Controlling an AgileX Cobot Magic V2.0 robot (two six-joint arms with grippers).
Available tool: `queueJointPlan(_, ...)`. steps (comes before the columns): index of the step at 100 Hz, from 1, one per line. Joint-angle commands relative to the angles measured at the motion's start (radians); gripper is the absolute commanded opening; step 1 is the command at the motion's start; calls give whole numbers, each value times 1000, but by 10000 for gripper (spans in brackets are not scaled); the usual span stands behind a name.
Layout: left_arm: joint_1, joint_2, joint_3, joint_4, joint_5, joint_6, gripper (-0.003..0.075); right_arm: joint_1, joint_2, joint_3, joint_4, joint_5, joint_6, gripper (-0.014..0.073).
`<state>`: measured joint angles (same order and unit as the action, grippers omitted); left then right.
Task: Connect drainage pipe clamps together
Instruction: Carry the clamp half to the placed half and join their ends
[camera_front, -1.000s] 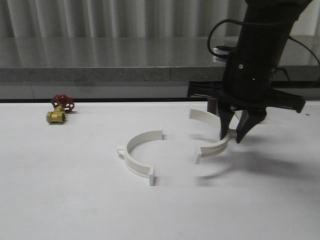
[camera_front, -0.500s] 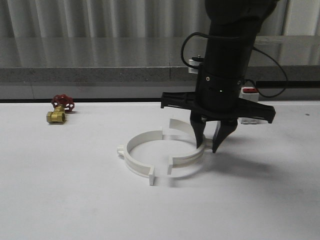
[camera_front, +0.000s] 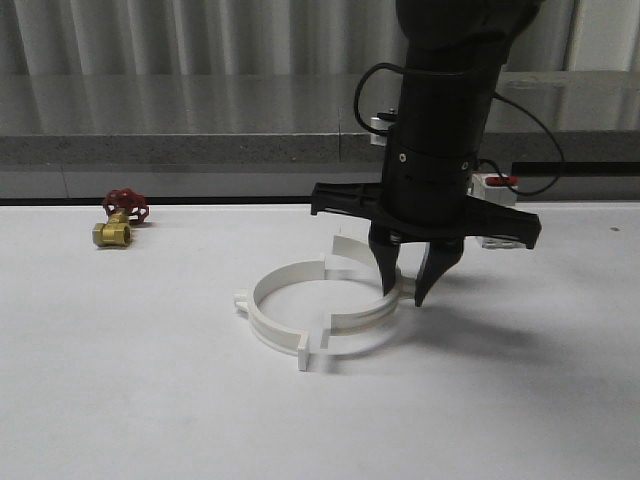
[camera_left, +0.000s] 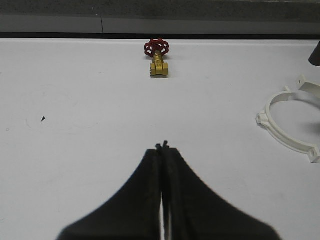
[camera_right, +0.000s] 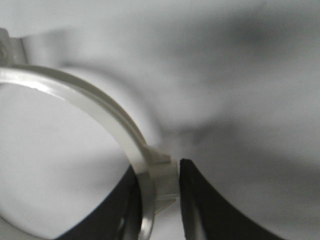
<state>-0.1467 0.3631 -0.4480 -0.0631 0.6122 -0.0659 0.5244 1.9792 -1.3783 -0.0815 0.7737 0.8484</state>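
Note:
Two white drainage pipe clamps lie near the table's middle. The left half-ring (camera_front: 262, 312) rests on the table, open toward the right, and shows in the left wrist view (camera_left: 280, 132) too. My right gripper (camera_front: 403, 295) is shut on the right half-ring (camera_front: 362, 316), pinching its curved band by a small rib (camera_right: 161, 172). The two halves face each other as a near ring, end tabs close together; I cannot tell if they touch. My left gripper (camera_left: 162, 146) is shut on nothing, over bare table.
A brass valve with a red handwheel (camera_front: 120, 222) sits at the far left, also in the left wrist view (camera_left: 158, 62). A white switch with a red top (camera_front: 495, 183) stands behind the right arm. A grey ledge runs along the table's back edge.
My right gripper has carried the right half-ring leftward across the table, from well apart to close to the left half-ring. The left half-ring has stayed put.

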Motion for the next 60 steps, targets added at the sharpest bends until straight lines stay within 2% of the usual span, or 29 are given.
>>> queueJointPlan(1, 2, 8, -28, -10, -70, 0, -20, 5, -46, -30, -21, -21, 16, 83)
queueJointPlan(60, 2, 8, -28, -10, -70, 0, -20, 5, -42, -30, -23, -30, 31, 83)
